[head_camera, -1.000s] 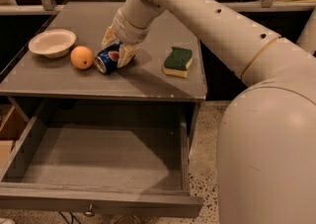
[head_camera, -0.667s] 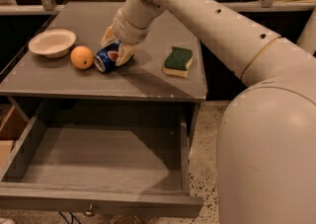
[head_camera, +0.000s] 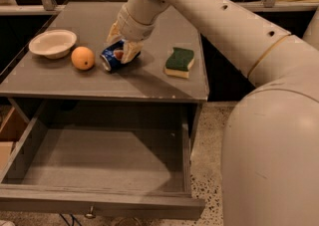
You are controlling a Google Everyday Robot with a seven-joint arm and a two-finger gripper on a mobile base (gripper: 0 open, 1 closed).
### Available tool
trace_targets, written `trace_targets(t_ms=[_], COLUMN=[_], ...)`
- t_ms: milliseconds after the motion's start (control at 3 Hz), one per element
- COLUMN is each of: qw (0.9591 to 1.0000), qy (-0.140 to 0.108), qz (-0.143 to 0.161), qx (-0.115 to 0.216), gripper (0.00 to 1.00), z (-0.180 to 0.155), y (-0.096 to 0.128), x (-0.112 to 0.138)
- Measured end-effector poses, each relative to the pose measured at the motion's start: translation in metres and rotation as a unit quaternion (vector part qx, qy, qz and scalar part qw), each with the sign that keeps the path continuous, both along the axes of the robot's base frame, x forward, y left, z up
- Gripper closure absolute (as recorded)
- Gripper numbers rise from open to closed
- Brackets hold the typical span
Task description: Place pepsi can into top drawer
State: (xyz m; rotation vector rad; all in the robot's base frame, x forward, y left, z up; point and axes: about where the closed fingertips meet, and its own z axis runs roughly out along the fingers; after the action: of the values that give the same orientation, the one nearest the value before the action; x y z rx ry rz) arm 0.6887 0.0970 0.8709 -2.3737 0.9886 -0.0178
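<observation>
Item one, the hand (head_camera: 121, 50): it is reaching down onto the grey surface (head_camera: 149, 78) at the end of the cream arm (head_camera: 209, 16), which is coming in from the upper right. Its two yellowish fingers (head_camera: 130, 51) are sitting on either side of the pepsi can (head_camera: 110, 57) and are pressing against it, so the hand is clasping the can.

Item two, the pepsi can: it is lying on its side on the surface, with one silver end facing forward and left. It is sitting just beside the orange (head_camera: 82, 57), which is resting to its left.

Item three, other objects: a cream bowl (head_camera: 52, 43) is standing near the orange, farther left. A green-topped sponge (head_camera: 179, 61) is lying to the right of the can, apart from it.

Item four, the top drawer (head_camera: 104, 156): it is standing pulled out below the surface, its grey interior showing. A small metal knob (head_camera: 90, 214) is hanging at its front panel.
</observation>
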Motion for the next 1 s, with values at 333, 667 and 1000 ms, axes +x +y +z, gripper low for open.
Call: trace_targets(t_ms=[333, 667, 1000], qw=[0.9995, 0.9983, 0.9983], qy=[-0.012, -0.027, -0.027], qz=[-0.022, -0.043, -0.043], qx=[-0.018, -0.028, -0.028], gripper=[1.0, 1.0, 1.0], z=[0.02, 0.043, 0.043], y=[-0.019, -0.038, -0.038], x=[0.0, -0.002, -0.002])
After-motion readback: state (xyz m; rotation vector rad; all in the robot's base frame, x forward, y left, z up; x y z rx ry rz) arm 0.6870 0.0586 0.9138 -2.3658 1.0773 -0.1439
